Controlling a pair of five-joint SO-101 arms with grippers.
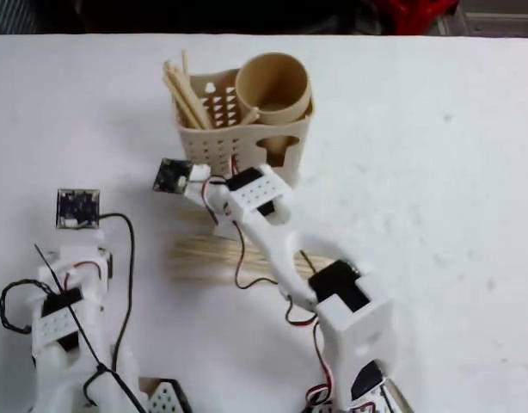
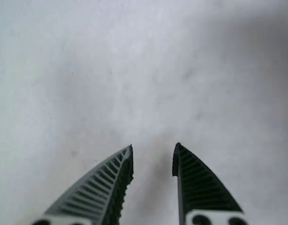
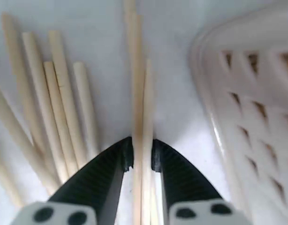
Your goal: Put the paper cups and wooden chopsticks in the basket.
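A white perforated basket (image 1: 214,148) stands at the table's far middle, with a tan paper cup (image 1: 273,86) and a bunch of wooden chopsticks (image 1: 181,89) leaning inside it. More chopsticks (image 1: 204,256) lie flat on the table in front of it. My right arm (image 1: 273,237) stretches over that pile to the basket's foot. My right gripper (image 3: 142,157) is shut on two thin chopsticks (image 3: 140,93), beside the basket wall (image 3: 247,117); several loose chopsticks (image 3: 59,108) lie alongside. My left gripper (image 2: 153,150) hangs open over bare table.
The left arm (image 1: 66,301) sits at the near left with black cables looping around it. White tabletop (image 1: 436,172) stretches to the right of the basket. The far table edge runs just behind the basket.
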